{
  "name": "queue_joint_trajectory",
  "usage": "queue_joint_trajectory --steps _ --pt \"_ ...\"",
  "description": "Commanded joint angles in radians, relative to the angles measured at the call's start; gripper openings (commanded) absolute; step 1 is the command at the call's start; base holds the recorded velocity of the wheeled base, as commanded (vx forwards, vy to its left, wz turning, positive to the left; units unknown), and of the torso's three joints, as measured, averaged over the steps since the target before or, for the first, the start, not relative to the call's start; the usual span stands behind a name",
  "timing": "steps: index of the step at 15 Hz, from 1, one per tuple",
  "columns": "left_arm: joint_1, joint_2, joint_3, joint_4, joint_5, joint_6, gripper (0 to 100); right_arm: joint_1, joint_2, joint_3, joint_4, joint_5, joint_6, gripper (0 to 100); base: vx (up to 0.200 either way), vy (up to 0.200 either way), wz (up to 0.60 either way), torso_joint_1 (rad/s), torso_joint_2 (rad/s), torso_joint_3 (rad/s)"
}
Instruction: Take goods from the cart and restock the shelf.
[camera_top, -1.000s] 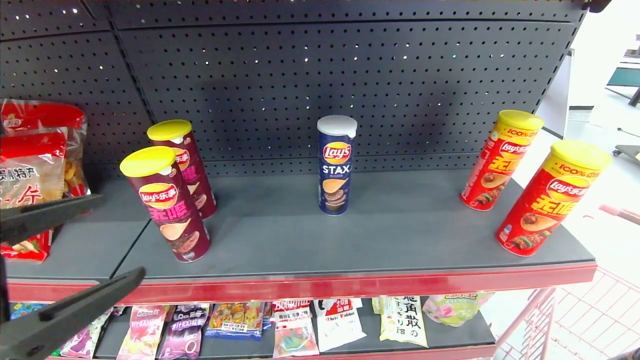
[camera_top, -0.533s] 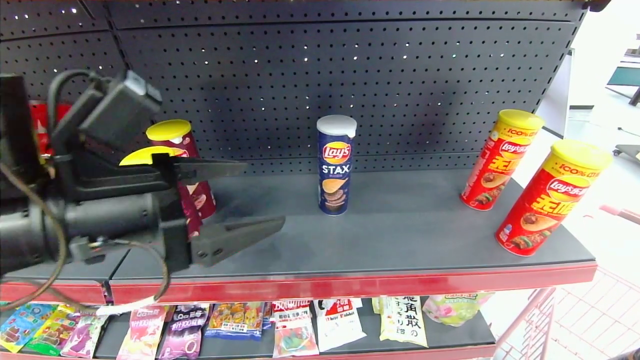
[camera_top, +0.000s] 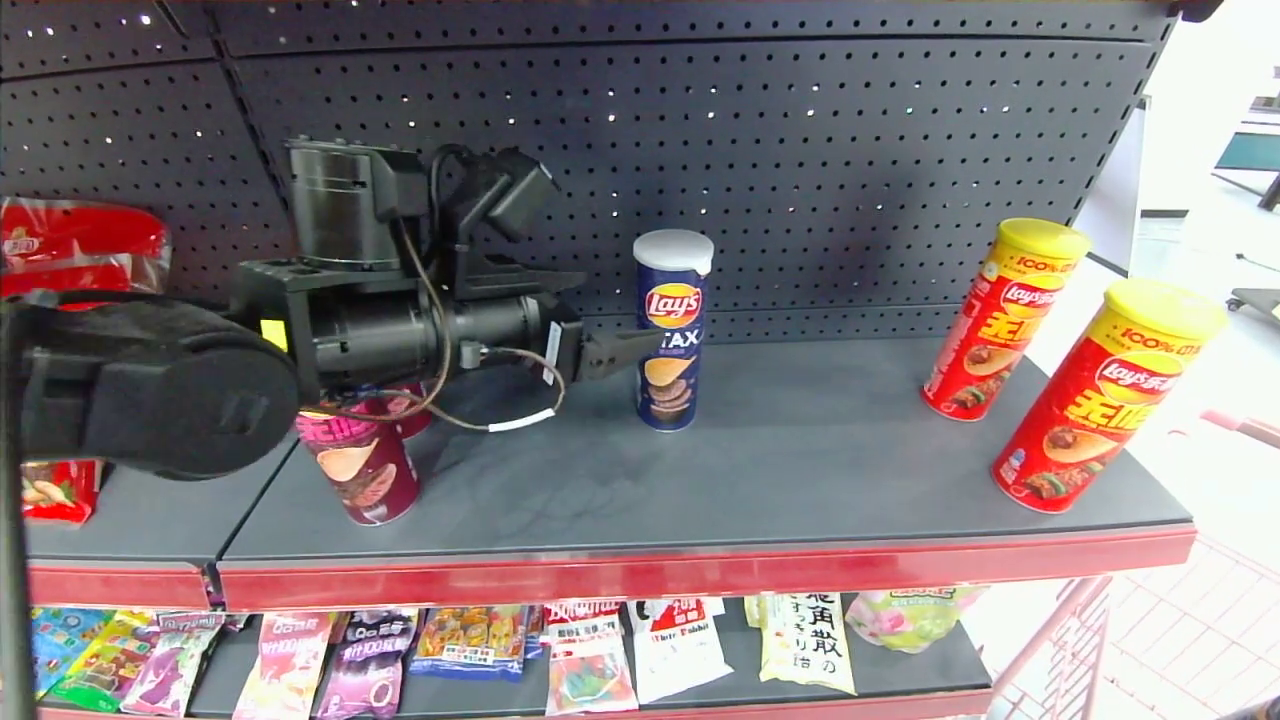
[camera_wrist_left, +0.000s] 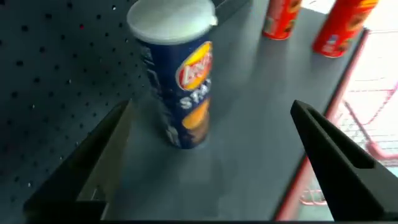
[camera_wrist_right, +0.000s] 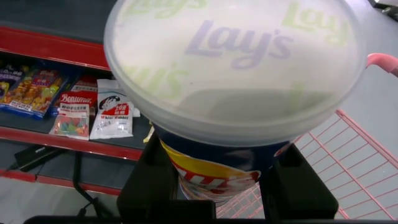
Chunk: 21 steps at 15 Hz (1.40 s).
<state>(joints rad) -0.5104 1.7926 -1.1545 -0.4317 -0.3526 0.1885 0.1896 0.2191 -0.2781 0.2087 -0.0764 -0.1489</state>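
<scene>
Left tool (camera_wrist_left: 211, 112): released, fingers spread wide and level with the shelf (camera_top: 800, 450). The blue can (camera_top: 672, 300) stands upright in the gap. There is clear space to one finger. The other finger is just beside the can, and I can't tell if it touches. The can sits mid-shelf, near the pegboard back (camera_top: 800, 150).

Right tool (camera_wrist_right: 227, 186): clenched on a second can (camera_wrist_right: 233, 62), gripping its body below the translucent lid. It is upright, off the shelf and over the cart (camera_wrist_right: 367, 155). The red front edge of the shelving is just beside it.

Rest of the shelf:
- A purple can (camera_top: 360, 470) with its top hidden behind the left arm stands upright near the front edge, on the robot's left of the blue can.
- Two red cans with yellow lids are at the robot's right end. One (camera_top: 1000, 320) is further back and the other (camera_top: 1105, 400) is near the front corner. They are apart from each other.
- Red snack bags (camera_top: 80, 250) are at the far left end.

On the lower shelf (camera_top: 900, 670) a row of snack packets (camera_top: 600, 660) lies flat.
</scene>
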Motion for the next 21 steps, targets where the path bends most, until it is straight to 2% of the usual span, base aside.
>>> queue_joint_trajectory --steps 1,3,6,9,13,15,21 --pt "0.004 0.125 -0.087 0.001 0.000 0.032 100 0.001 0.003 0.000 0.000 0.000 0.005 0 0.000 0.000 0.00 0.000 0.00 0.000" --pt "0.024 0.163 -0.131 0.007 -0.003 0.077 100 0.001 0.005 0.000 0.000 0.000 0.019 0 0.000 0.000 0.00 0.000 0.00 0.000" --pt "0.033 0.200 -0.156 0.010 -0.008 0.080 100 0.001 0.005 0.000 0.001 -0.002 0.020 0 0.000 0.000 0.00 0.000 0.00 0.000" --pt "0.033 0.257 -0.240 0.011 -0.046 0.072 100 0.001 0.011 0.002 0.001 -0.002 0.022 0 0.000 0.000 0.00 0.000 0.00 0.000" --pt "0.035 0.318 -0.337 0.011 -0.051 0.065 100 0.001 0.011 0.002 0.001 -0.002 0.028 0 0.000 0.000 0.00 0.000 0.00 0.000" --pt "0.033 0.347 -0.403 0.016 -0.051 0.042 100 0.001 0.009 0.002 0.001 -0.003 0.028 0 0.000 0.000 0.00 0.000 0.00 0.000" --pt "0.033 0.367 -0.439 0.056 -0.094 0.040 100 0.001 0.022 0.004 0.004 -0.002 0.038 0 0.000 0.000 0.00 0.000 0.00 0.000"
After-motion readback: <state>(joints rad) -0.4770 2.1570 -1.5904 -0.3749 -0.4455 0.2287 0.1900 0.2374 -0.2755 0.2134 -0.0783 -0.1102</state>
